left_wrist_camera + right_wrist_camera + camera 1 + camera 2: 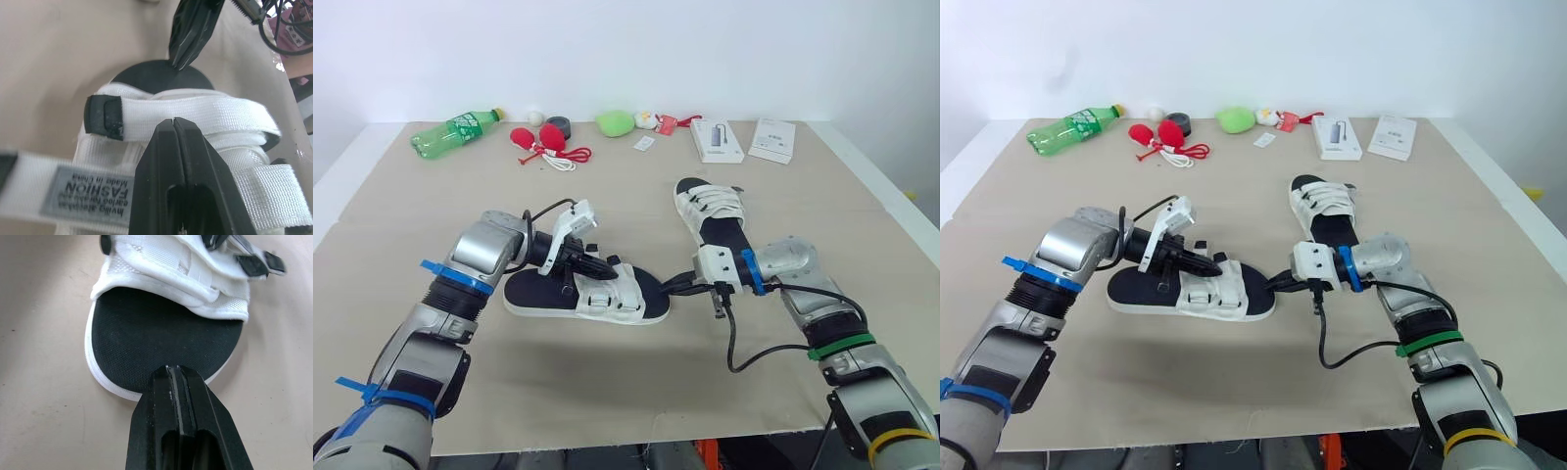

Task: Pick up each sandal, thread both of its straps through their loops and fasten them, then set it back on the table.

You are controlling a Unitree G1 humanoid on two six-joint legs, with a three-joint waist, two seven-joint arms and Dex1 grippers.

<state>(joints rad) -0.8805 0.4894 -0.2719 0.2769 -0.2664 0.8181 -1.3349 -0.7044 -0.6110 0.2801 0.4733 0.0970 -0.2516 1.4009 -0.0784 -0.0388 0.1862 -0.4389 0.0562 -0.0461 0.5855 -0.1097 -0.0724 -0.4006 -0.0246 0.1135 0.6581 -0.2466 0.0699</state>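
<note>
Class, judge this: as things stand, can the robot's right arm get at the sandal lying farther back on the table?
Probably yes: the far sandal lies uncovered just behind the right pincer, and nothing stands between them.

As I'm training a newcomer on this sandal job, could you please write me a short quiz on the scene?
1. True or false: the left gripper rests on the straps of the near white-strapped black-soled sandal.
2. Which end of that sandal does the right gripper meet? A) heel B) toe C) middle of the straps
3. Fill in: the green plastic bottle lies near the beige table's far ____ corner.
Key: 1 true; 2 B; 3 left.
</note>
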